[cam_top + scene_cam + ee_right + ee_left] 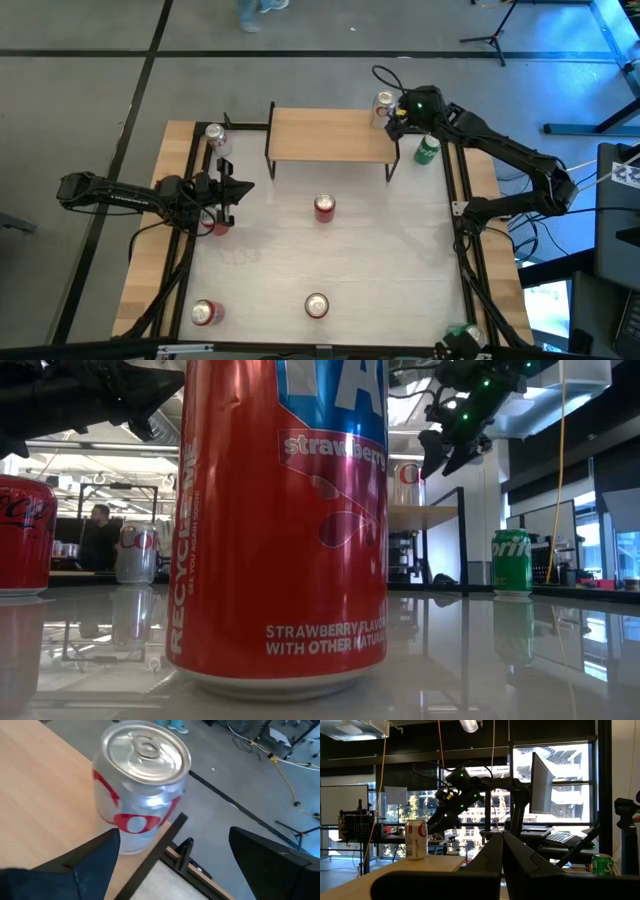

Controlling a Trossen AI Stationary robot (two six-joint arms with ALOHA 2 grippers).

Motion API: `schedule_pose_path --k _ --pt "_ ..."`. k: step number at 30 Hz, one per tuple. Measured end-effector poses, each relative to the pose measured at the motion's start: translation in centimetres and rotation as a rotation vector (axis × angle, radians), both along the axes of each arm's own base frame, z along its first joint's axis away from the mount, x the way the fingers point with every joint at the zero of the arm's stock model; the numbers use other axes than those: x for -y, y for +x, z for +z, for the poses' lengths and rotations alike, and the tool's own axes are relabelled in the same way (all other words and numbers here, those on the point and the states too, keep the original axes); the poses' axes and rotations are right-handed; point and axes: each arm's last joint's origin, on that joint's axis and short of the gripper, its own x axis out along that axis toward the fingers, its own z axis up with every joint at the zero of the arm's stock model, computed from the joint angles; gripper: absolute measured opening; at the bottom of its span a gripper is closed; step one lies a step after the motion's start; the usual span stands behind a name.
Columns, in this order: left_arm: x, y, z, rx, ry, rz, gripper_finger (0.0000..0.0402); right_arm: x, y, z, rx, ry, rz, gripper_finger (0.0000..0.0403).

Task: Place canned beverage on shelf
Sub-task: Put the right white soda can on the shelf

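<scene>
The shelf (pixel 330 135) stands at the table's far middle, a light-wood top on black legs. A silver and red can (pixel 142 785) stands upright on its base at the shelf's far right corner (pixel 383 108). My right gripper (pixel 175 839) is open just right of this can and a little above the shelf top, its fingers spread wider than the can and apart from it; it also shows in the high view (pixel 398 118). My left gripper (pixel 502 847) is shut and empty at the table's left (pixel 228 190), beside a red can (pixel 218 226).
A green can (pixel 428 150) stands right of the shelf and a silver can (pixel 215 135) left of it. Red cans stand at the centre (pixel 324 207) and near the front edge (pixel 205 312) (pixel 316 305). One fills the low view (pixel 280 520).
</scene>
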Motion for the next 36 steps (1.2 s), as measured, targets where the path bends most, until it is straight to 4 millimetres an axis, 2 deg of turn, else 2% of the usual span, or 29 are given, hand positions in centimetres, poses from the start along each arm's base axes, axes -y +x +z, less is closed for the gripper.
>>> schedule_pose_path --k 19,28,36 --pt "0.0 0.0 0.0 0.0 0.001 0.001 0.0002 -0.4 0.7 0.1 0.11 0.102 0.234 0.0372" --pt "0.0 0.0 0.0 0.0 0.001 0.0 0.0002 -0.5 0.9 0.1 0.138 0.123 0.281 0.0372" --pt "0.0 0.0 0.0 0.0 0.001 0.001 0.0002 -1.0 1.1 0.1 0.19 0.207 0.432 0.0372"
